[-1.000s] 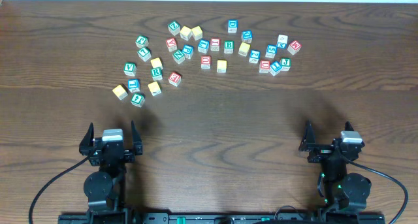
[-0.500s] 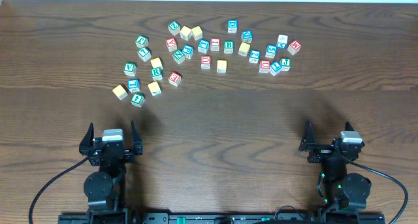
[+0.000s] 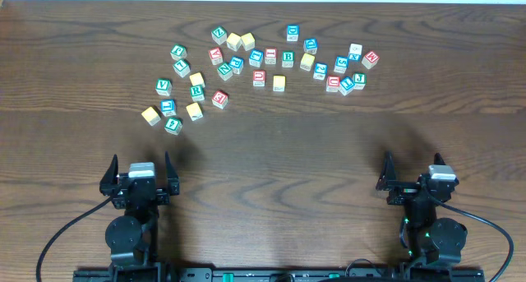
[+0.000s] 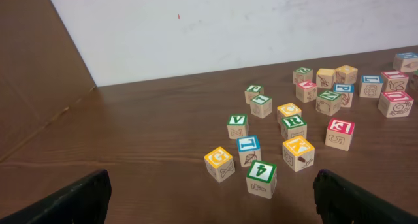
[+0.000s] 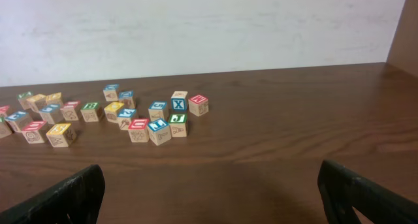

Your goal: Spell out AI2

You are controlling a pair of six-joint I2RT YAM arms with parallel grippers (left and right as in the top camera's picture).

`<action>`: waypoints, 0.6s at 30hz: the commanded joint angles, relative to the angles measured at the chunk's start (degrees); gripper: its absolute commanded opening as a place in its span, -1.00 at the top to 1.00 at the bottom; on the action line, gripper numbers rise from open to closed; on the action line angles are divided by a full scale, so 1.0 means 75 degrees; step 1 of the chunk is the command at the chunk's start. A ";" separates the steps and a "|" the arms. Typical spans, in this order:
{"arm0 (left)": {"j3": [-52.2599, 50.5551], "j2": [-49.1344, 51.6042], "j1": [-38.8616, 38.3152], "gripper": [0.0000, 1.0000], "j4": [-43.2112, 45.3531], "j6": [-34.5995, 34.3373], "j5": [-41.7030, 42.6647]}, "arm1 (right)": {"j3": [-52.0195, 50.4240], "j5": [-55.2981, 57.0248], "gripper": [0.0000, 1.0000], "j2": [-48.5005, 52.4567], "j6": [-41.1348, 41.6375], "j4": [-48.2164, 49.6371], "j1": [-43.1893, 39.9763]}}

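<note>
Small wooden letter cubes lie scattered across the far half of the table. A red-framed cube [image 3: 215,55] [image 4: 305,90] in the left part of the cluster reads like an A. Another red cube [image 3: 270,55] may be the I; its letter is too small to be sure. Several blue-framed cubes, such as one [image 3: 237,64], lie among them, and I cannot tell which bears the 2. My left gripper [image 3: 138,161] [image 4: 210,188] and right gripper [image 3: 412,167] [image 5: 210,178] rest open near the front edge, far from the cubes, with nothing between their fingers.
Green, yellow and other red and blue cubes surround these, including a green 4 [image 4: 261,177] nearest the left gripper and a blue X [image 5: 178,104]. A white wall [image 5: 209,28] runs behind the table. Bare wood [image 3: 279,159] lies between cubes and grippers.
</note>
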 commanded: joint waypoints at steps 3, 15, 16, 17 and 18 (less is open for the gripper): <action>-0.0122 -0.0067 -0.0029 -0.96 -0.0326 0.0105 -0.0076 | -0.0012 -0.0015 -0.99 -0.0044 -0.0061 -0.0032 -0.0003; -0.0122 -0.0067 -0.0038 -0.95 -0.0283 0.0102 -0.0073 | -0.0012 -0.0015 -0.99 -0.0044 -0.0061 -0.0029 -0.0003; -0.0122 -0.0067 -0.0038 -0.95 -0.0286 0.0102 -0.0073 | -0.0012 -0.0015 -0.98 -0.0044 -0.0061 -0.0029 -0.0003; -0.0122 -0.0067 -0.0038 -0.95 -0.0286 0.0099 -0.0073 | -0.0012 -0.0015 -0.98 -0.0044 -0.0061 -0.0029 -0.0003; -0.0122 -0.0067 -0.0038 -0.95 -0.0286 0.0099 -0.0073 | -0.0012 -0.0015 -0.98 -0.0044 -0.0061 -0.0029 -0.0003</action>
